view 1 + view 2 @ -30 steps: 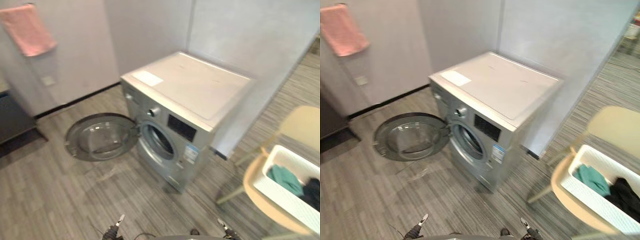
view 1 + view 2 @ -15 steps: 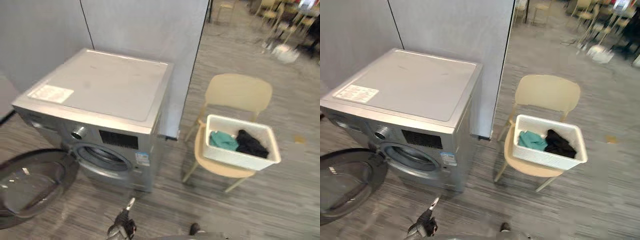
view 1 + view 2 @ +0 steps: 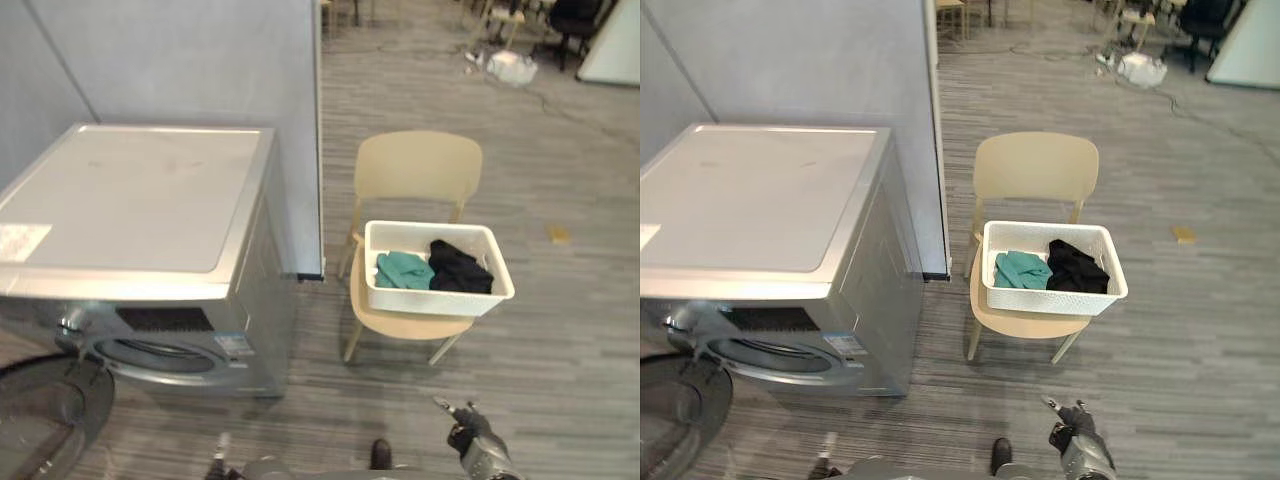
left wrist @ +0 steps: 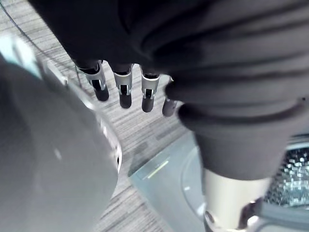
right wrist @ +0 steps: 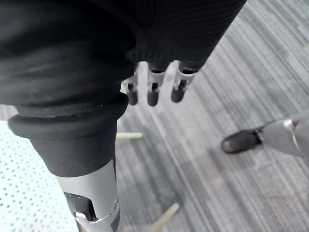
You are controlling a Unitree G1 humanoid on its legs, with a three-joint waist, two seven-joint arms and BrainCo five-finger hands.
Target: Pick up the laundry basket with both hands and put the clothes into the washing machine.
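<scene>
On the chair [image 3: 418, 170], a basket [image 3: 436, 300] holds clothes [image 3: 404, 269].

The white perforated plastic laundry basket [image 3: 1055, 300] sits on the seat of a beige plastic chair [image 3: 1035, 168] just right of centre, with a teal garment [image 3: 1020, 268] and a black garment [image 3: 1075, 268] side by side inside. The silver front-loading washing machine [image 3: 750, 200] takes up the left, its round door [image 3: 670, 410] open at lower left. The robot's right hand [image 3: 1080, 455] pokes in at the bottom edge.
</scene>
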